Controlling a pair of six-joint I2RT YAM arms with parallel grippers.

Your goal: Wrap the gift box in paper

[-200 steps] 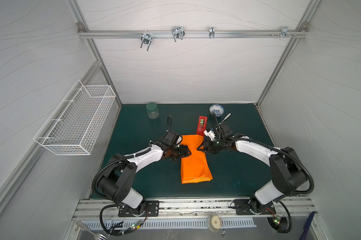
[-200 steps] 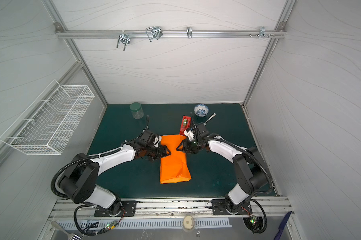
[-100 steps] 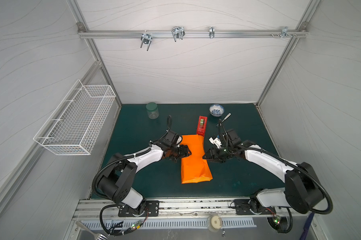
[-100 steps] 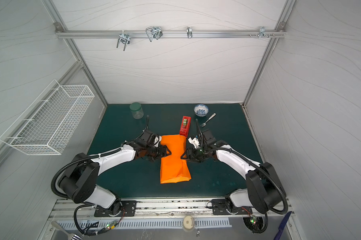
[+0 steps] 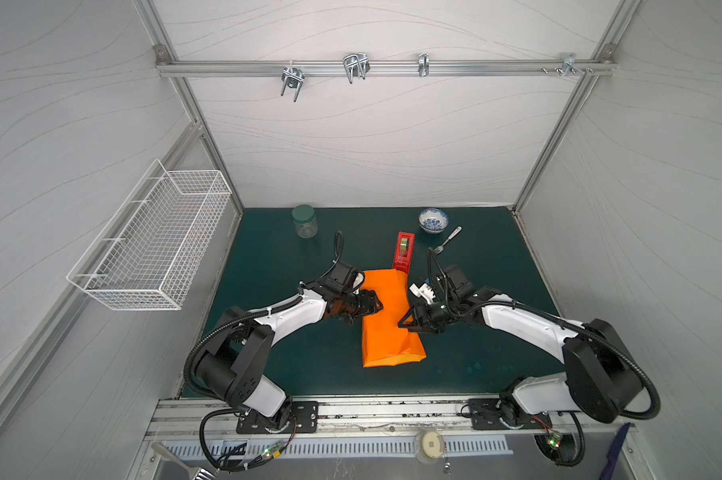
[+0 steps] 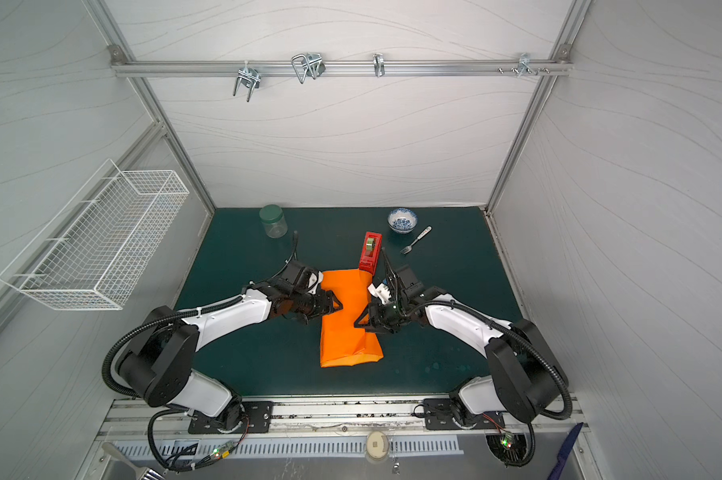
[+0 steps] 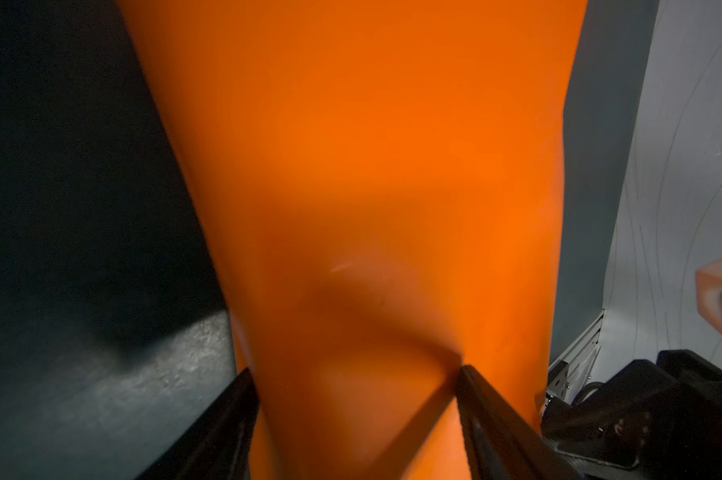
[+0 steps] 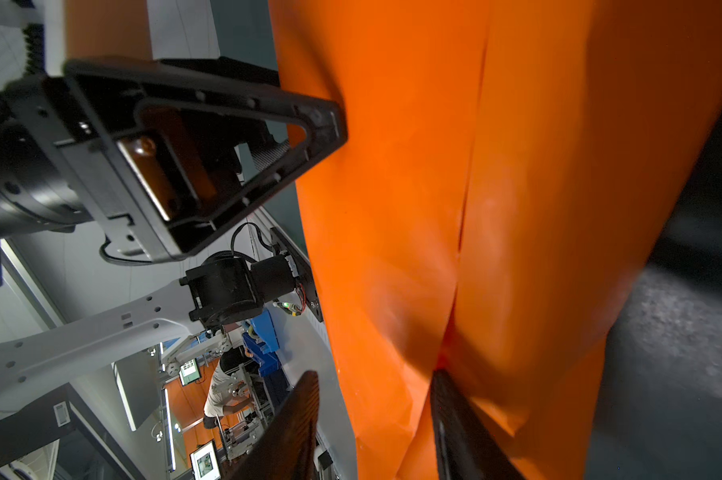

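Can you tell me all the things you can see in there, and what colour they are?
paper: one, orange, folded into a long bundle, middle of mat
tape dispenser: one, red, just behind the paper
jar: one, clear with green lid, back left
bowl: one, white and blue, back right
fork: one, silver, beside the bowl
wire basket: one, white, on left wall
hooks: several, metal, on top rail
mat: one, dark green
left gripper: black, at the paper's left side
right gripper: black, at its right side
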